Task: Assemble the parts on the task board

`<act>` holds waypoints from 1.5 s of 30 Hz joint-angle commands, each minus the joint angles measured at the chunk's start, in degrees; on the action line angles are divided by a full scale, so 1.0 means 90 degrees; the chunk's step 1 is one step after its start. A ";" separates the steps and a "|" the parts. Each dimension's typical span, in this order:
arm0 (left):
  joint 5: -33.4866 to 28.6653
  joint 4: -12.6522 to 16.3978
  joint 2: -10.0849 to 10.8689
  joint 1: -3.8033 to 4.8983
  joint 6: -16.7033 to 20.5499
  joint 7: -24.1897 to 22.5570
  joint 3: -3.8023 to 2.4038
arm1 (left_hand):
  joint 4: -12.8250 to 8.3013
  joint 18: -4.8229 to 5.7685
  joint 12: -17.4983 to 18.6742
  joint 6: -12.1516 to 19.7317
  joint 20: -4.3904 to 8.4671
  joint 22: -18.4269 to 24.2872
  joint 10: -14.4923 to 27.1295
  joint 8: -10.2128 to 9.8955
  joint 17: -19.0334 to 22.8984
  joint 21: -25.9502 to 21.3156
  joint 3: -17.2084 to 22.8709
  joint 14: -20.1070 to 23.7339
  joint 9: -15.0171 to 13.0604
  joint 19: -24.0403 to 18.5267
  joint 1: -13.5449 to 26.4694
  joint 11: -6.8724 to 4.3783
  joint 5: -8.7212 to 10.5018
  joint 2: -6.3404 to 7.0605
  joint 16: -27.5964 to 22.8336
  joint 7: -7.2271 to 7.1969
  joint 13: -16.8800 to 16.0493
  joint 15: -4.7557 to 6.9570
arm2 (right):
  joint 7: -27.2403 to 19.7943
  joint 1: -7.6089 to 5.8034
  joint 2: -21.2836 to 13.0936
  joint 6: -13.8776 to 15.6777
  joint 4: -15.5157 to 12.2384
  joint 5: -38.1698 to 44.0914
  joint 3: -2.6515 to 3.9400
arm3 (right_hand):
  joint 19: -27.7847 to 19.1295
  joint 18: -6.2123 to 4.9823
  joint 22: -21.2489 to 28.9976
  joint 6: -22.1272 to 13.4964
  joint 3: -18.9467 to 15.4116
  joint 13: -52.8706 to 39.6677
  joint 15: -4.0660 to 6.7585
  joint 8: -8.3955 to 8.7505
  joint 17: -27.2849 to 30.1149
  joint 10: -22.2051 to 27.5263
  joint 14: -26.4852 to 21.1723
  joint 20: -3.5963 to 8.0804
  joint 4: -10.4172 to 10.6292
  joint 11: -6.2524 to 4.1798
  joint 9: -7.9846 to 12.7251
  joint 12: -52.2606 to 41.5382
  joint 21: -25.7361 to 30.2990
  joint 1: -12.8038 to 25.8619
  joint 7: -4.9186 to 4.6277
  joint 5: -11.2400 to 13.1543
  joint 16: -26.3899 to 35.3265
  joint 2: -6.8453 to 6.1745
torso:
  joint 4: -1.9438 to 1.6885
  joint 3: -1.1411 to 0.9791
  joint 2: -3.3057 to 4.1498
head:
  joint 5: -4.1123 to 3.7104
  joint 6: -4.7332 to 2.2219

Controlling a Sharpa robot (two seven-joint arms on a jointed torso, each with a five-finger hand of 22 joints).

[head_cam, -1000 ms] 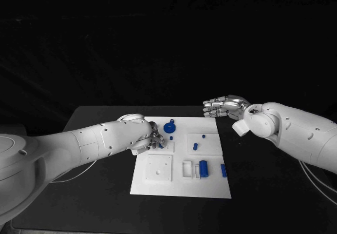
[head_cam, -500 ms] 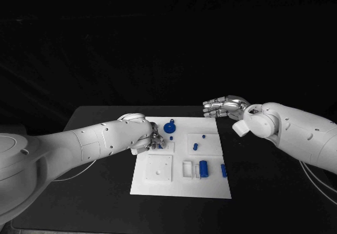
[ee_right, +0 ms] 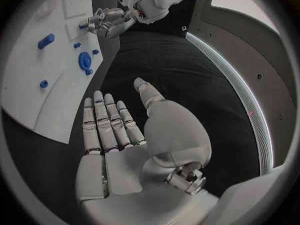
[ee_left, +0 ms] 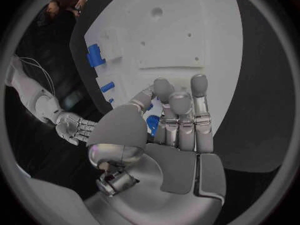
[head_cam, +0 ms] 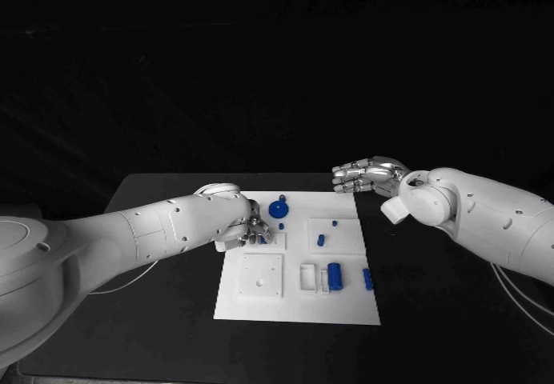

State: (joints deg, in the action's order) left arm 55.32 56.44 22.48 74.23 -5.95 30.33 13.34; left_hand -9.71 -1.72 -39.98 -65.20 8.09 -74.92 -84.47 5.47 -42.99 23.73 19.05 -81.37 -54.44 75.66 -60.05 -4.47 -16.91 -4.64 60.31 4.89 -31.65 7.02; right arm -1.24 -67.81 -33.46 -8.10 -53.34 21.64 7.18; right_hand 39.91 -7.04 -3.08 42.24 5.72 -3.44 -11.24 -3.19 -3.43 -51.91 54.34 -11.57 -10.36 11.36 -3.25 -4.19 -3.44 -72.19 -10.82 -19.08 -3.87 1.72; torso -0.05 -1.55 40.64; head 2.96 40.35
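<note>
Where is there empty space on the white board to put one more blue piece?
The task board is bare along its near edge, below the square plate and blue cylinder. It is crowded at the far left, where the left hand works beside the round blue part.

Bench [head_cam: 150, 320]: black, plain, unpatterned.
Board [head_cam: 298, 308]: white throughout, its raised blocks white as well.
Parts: blue, all one shade. I list the disc [head_cam: 279, 210], the cylinder [head_cam: 335, 276], the bar [head_cam: 367, 279] and the peg [head_cam: 321, 238].
My left hand [head_cam: 242, 226]: silver fingers on a white arm; a blue piece shows among the fingers [ee_left: 152, 124].
My right hand [head_cam: 370, 176]: silver fingers; palm pale grey in the wrist view [ee_right: 125, 150].
</note>
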 commanded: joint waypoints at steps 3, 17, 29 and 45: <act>-0.0008 -0.0020 -0.0050 -0.0011 -0.0209 -0.0030 0.0005 | -0.0133 0.0061 -0.0028 -0.0950 -0.0031 -0.0109 -0.0235 0.0037 0.0001 0.0008 0.0086 0.0003 -0.1259 -0.0002 -0.0077 -0.0090 -0.0033 -0.0085 0.0018 -0.0814 0.0008 -0.0002 | -0.0039 0.0008 0.0011 -0.0146 -0.0001 0.0047 0.0001 | -0.0040 -0.0002 0.0007 -0.0004 -0.0003 0.0009 -0.0003 0.0012 -0.0006 0.0019 -0.0056 -0.0017 -0.0021 0.0004 0.0008 0.0003 0.0035 -0.0032 0.0013 0.0021 0.0012 0.0006 | -0.0006 0.0005 -0.0008 | -0.0005 0.0005; -0.0033 -0.0117 -0.0158 -0.0009 -0.0148 -0.0074 0.0006 | 0.0175 0.0072 -0.0049 -0.1008 -0.0029 -0.0100 -0.0236 0.0065 -0.0003 0.0000 -0.0197 0.0000 -0.1320 -0.0001 0.0009 -0.0097 0.0347 -0.0034 0.0023 -0.0852 0.0021 0.0003 | -0.0040 0.0018 0.0016 -0.0169 -0.0003 0.0082 0.0001 | -0.0044 -0.0002 0.0008 -0.0007 -0.0010 0.0009 -0.0001 0.0012 -0.0006 0.0015 -0.0059 -0.0017 -0.0027 0.0004 0.0008 0.0000 0.0035 -0.0027 0.0013 0.0020 0.0012 0.0001 | -0.0006 0.0006 -0.0006 | -0.0001 0.0009; -0.0045 -0.0185 -0.0212 -0.0011 -0.0144 -0.0121 0.0007 | 0.0618 0.0091 -0.0056 -0.1041 -0.0020 -0.0099 -0.0235 0.0040 0.0010 -0.0025 -0.0527 0.0003 -0.1320 0.0011 0.0217 -0.0109 0.0415 0.0227 0.0015 -0.0878 0.0045 0.0010 | -0.0016 0.0019 0.0023 -0.0220 -0.0004 0.0097 0.0001 | -0.0074 0.0001 0.0009 -0.0022 -0.0205 0.0008 -0.0004 0.0013 -0.0006 0.0032 -0.0074 -0.0023 0.0024 0.0009 0.0008 -0.0003 0.0036 -0.0004 0.0010 -0.0052 0.0012 -0.0040 | -0.0005 0.0004 -0.0008 | -0.0011 0.0005; -0.0046 -0.0254 -0.0207 -0.0012 -0.0109 -0.0122 0.0007 | 0.0724 0.0094 -0.0056 -0.1049 -0.0017 -0.0100 -0.0235 0.0022 0.0022 -0.0039 -0.0586 0.0008 -0.1308 0.0014 0.0202 -0.0108 0.0457 0.0284 0.0006 -0.0877 0.0055 0.0013 | -0.0022 0.0025 0.0022 -0.0217 -0.0001 0.0097 0.0001 | -0.0063 0.0001 0.0008 -0.0023 -0.0266 0.0009 -0.0006 0.0012 -0.0006 0.0032 -0.0074 -0.0023 0.0044 0.0010 0.0008 -0.0003 0.0035 0.0015 0.0009 -0.0096 0.0012 -0.0049 | -0.0006 -0.0002 -0.0010 | -0.0015 0.0001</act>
State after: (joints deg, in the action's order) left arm 55.25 54.08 20.77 74.15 -6.57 30.14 13.43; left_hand -3.61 -1.75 -40.19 -74.66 8.09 -74.94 -84.04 5.99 -42.85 23.73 13.76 -81.37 -66.21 75.65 -57.96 -5.52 -13.13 -2.31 60.30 -2.84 -31.22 6.86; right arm -1.09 -67.63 -33.29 -8.91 -53.32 22.12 7.18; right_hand 39.71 -7.04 -3.09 42.32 3.64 -3.44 -11.29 -3.19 -3.43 -51.91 53.89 -11.78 -10.03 11.36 -3.25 -4.19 -3.44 -72.19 -10.75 -19.75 -3.87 1.72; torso -0.10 -1.54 40.56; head 2.82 40.36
